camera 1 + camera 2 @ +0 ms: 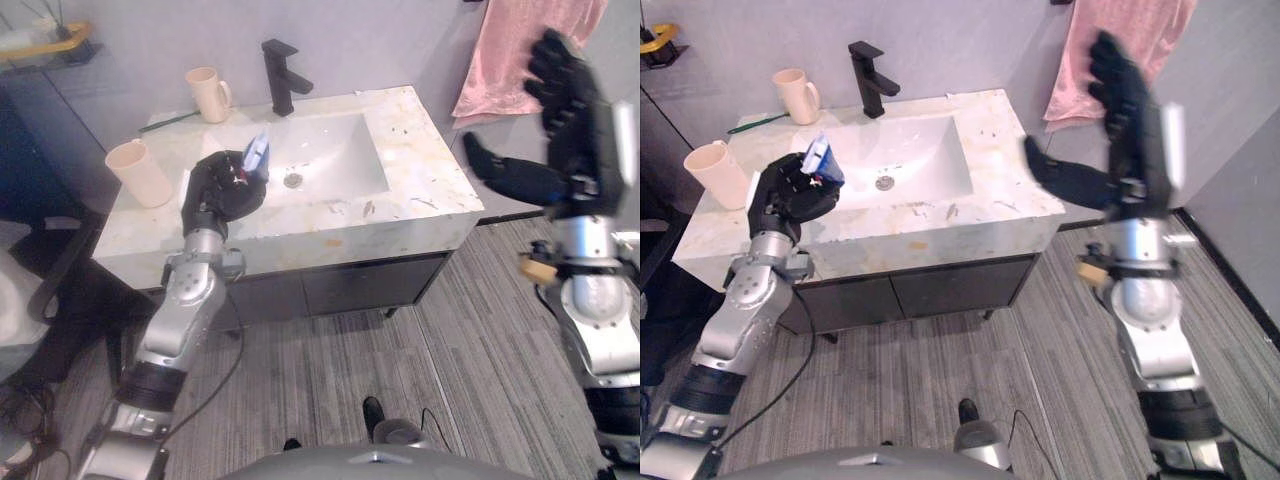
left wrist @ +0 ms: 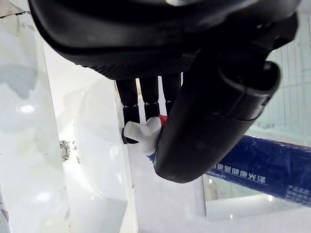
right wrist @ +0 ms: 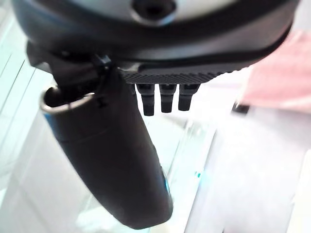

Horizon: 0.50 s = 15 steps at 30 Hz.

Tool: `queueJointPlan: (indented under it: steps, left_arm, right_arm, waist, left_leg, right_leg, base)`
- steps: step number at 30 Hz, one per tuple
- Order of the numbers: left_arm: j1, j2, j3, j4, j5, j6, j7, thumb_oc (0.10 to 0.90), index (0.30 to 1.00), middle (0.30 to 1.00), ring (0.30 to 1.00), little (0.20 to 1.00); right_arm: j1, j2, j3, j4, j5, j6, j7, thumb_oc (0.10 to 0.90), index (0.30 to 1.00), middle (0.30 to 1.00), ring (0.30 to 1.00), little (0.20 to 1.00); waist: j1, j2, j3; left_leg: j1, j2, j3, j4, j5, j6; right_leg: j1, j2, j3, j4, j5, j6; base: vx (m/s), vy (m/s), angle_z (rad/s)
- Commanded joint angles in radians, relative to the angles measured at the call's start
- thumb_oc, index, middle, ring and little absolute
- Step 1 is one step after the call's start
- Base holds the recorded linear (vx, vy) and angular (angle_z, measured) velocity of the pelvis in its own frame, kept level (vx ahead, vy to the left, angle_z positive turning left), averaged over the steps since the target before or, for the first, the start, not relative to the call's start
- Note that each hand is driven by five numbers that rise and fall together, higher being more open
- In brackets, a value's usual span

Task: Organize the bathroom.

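L hand (image 1: 222,183) curled round a blue-white toothpaste tube (image 1: 257,155), held just above the desk (image 1: 420,190) at the left rim of the sink (image 1: 330,150); tube end sticks up out of the fist. L wrist view shows the tube (image 2: 265,167) pinned betw thumb and fingers (image 2: 148,97).

R hand (image 1: 1120,130) raised well off to the right, near the pink towel (image 1: 1110,40), fingers spread, holding nothing.

Step, as I judge it: tube picked up, now the carry/place phase. Likely dest is a cup: near cup (image 1: 140,172) sits just left of the L hand, far cup (image 1: 210,92) by the black faucet (image 1: 282,75), green toothbrush (image 1: 170,121) lying betw them.

Next move prob needs: swing left, tip the tube upright over the near cup's mouth, lower, then release. Cup is light, a nudge could tip it.
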Motion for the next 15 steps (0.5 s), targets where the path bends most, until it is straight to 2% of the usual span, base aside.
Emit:
queueJointPlan:
  steps: [1,3,5,10,15]
  left_arm:
    - [-0.106,0.047,0.054,-0.087,0.004,-0.192,0.009,0.4,0.3,0.3,0.3,0.3]
    - [-0.095,0.033,0.056,-0.105,0.004,-0.217,0.032,0.4,0.3,0.3,0.3,0.3]
    - [-0.095,0.029,0.06,-0.108,0.006,-0.225,0.044,0.4,0.3,0.3,0.3,0.3]
    - [-0.106,0.027,0.055,-0.125,0.009,-0.213,0.074,0.4,0.3,0.3,0.3,0.3]
    - [-0.118,0.022,0.039,-0.123,0.02,-0.198,0.084,0.4,0.3,0.3,0.3,0.3]
  right_arm:
    - [-0.094,-0.002,0.035,0.003,0.039,-0.016,0.148,0.8,0.9,0.9,0.9,0.9]
    - [-0.12,0.012,0.076,-0.019,0.063,0.022,0.207,0.8,0.9,0.9,0.9,0.9]
    - [-0.138,0.021,0.104,-0.011,0.051,0.029,0.228,0.8,0.9,0.9,0.9,0.9]
    - [-0.198,0.046,0.171,-0.025,0.04,0.073,0.262,0.8,0.9,0.9,0.9,0.9]
    - [-0.238,0.06,0.204,-0.025,0.037,0.089,0.257,0.8,0.9,0.9,0.9,0.9]
  waist:
    - [0.05,-0.063,-0.108]
    - [0.066,-0.068,-0.115]
    - [0.074,-0.071,-0.116]
    - [0.092,-0.075,-0.118]
    - [0.097,-0.076,-0.117]
  left_leg:
    - [-0.022,-0.039,-0.109,0.014,-0.08,0.039]
    - [-0.025,-0.037,-0.118,0.009,-0.074,0.036]
    - [-0.028,-0.037,-0.126,0.008,-0.07,0.034]
    - [-0.031,-0.035,-0.139,0.006,-0.065,0.029]
    - [-0.032,-0.034,-0.142,0.006,-0.063,0.027]
  right_leg:
    - [0.031,0.032,0.015,-0.004,-0.105,0.004]
    - [0.032,0.027,0.004,-0.005,-0.105,0.005]
    - [0.033,0.024,-0.005,-0.006,-0.103,0.005]
    - [0.033,0.019,-0.019,-0.007,-0.101,0.006]
    - [0.035,0.017,-0.023,-0.007,-0.1,0.006]
  base:
    - [0.0,0.019,0.03]
    - [0.0,0.02,0.15]
    - [0.01,0.012,0.21]
    - [0.01,0.001,0.15]
    - [0.01,0.001,0.04]
